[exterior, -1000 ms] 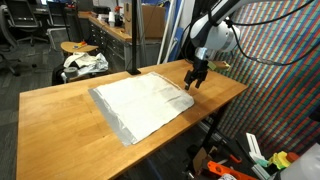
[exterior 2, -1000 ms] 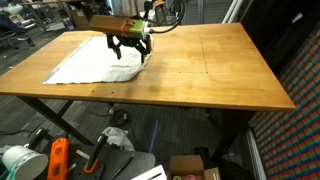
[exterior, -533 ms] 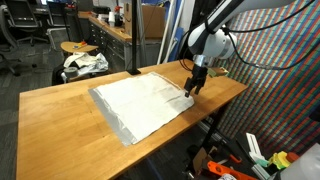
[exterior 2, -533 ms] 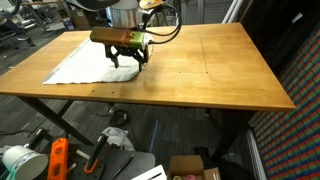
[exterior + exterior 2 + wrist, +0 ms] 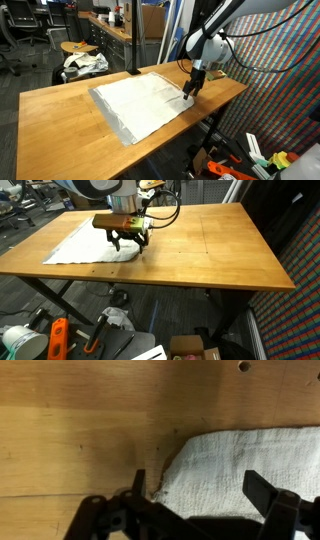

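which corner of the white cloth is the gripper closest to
the corner of the white cloth at the table end nearest the colourful wall; the open gripper sits right over it, while the other three corners lie well away

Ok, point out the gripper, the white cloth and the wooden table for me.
gripper [image 5: 198, 488], wrist view, midway between its fingertips.
white cloth [image 5: 138, 102], in an exterior view, middle of the cloth.
wooden table [image 5: 215, 250], in an exterior view, bare top away from the cloth.
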`<action>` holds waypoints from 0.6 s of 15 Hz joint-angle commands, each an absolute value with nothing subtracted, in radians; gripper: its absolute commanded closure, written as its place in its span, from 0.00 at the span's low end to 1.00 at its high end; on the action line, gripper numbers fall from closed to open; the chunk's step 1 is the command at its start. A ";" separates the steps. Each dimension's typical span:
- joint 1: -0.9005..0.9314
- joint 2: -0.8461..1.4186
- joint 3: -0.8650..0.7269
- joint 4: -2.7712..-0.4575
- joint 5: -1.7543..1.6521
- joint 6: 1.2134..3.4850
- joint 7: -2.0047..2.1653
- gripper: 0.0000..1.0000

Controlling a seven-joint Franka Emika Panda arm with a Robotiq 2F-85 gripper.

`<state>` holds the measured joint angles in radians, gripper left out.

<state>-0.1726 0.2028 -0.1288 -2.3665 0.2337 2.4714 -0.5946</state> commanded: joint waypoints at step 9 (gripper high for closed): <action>-0.208 0.224 -0.089 -2.352 0.244 2.477 -0.612 0.64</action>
<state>-0.1820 0.2203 -0.1150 -2.3608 0.2337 2.4748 -0.5946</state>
